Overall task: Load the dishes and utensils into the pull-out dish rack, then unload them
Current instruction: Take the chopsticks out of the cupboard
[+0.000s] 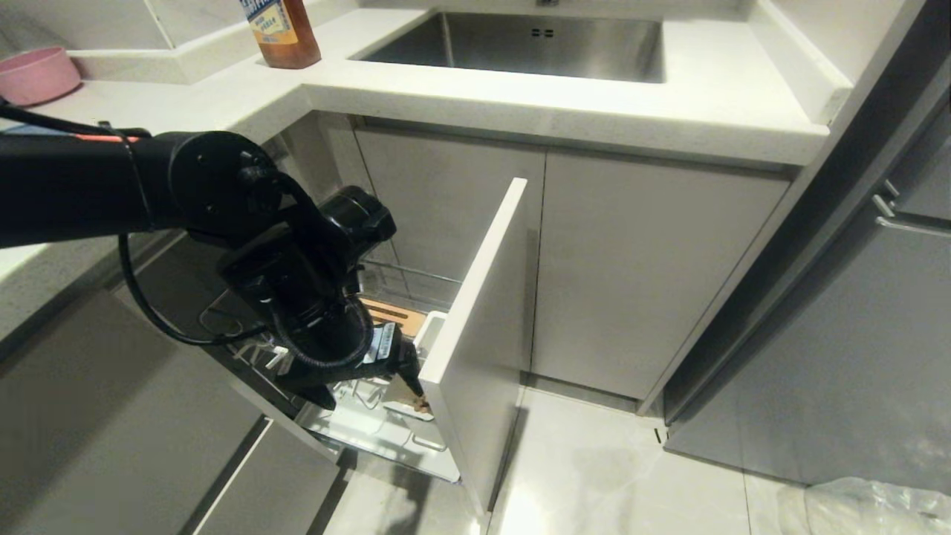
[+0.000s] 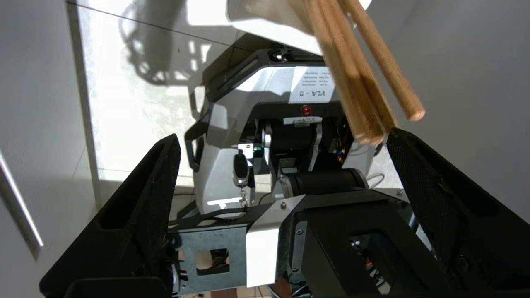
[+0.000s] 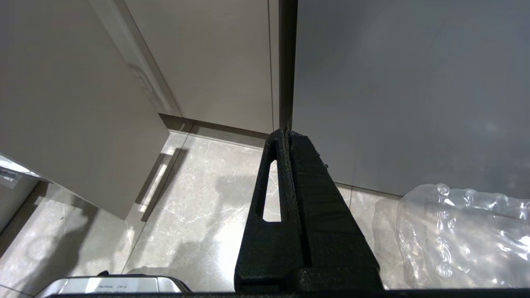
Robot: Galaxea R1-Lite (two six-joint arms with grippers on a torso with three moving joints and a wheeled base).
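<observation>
Left arm reaches down from the left into the pulled-out dish rack (image 1: 386,297), wrist low over the front end just behind the pale grey drawer front (image 1: 479,319). Left pincer (image 2: 281,161) is spread wide, nothing between the fingers (image 2: 145,194). Chopsticks (image 2: 356,74) stand free just beyond the tips, close to one finger's end; can't tell if they touch it. In the head view the chopsticks (image 1: 416,394) show as a brownish sliver under the wrist, beside the white utensil cup (image 1: 429,334) at the drawer front; whether they sit inside the cup is hidden by the arm.

Rack: chrome wire back rail visible behind the arm, orange-brown slotted wooden strip (image 1: 394,313) just behind the cup, white drip tray (image 1: 386,435) underneath. Most of the basket is blocked by the arm, so plate, bowl and spoon can't be placed.

Right pincer (image 3: 290,174) is pressed fully together, holding nothing, hanging over the tiled floor (image 3: 198,215) near the cabinet fronts, with a clear plastic bag (image 3: 459,236) lying beside it.

On the table (image 1: 446,89): steel sink (image 1: 520,44), amber bottle (image 1: 282,30) at the corner, pink bowl (image 1: 33,74) far left.
</observation>
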